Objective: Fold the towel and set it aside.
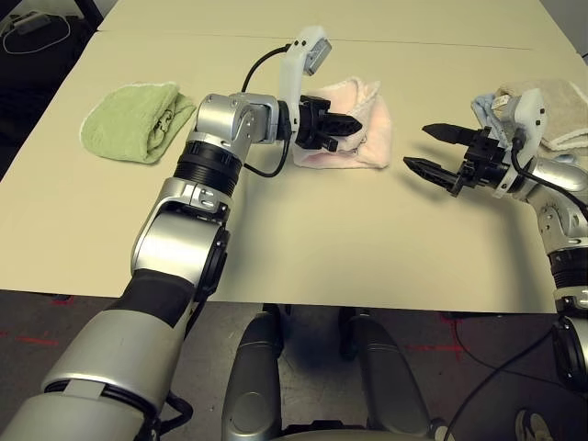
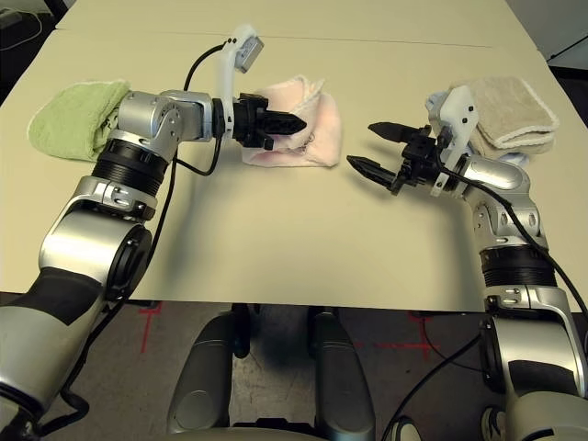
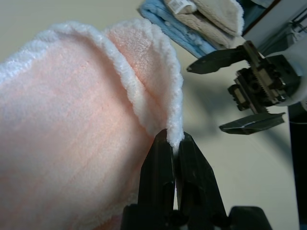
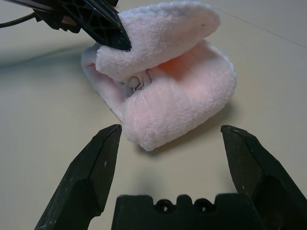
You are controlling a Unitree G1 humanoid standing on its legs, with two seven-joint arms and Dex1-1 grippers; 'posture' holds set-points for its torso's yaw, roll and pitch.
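Clenched on the white edging of the pink towel (image 1: 354, 129), the left end effector (image 3: 175, 143) pinches a folded-over flap between its two black fingers, while the right end effector (image 1: 424, 149) hangs released, its two fingers spread wide, just to the right of the towel and apart from it. One beige surface (image 1: 303, 248) carries everything. Two silver arms reach over it, the left one bent across toward the middle, the right one low at the right side. Of towels lying singly there are two: one green towel (image 1: 133, 119), bunched at the far left and well apart from the rest, and the pink towel near the middle, doubled over on itself, its lower layer resting on the surface and small dark writing (image 4: 136, 84) showing between the layers. At the far right lies one stack of folded cloths, a beige towel (image 2: 510, 112) on top and one light blue cloth (image 3: 175, 28) under it.
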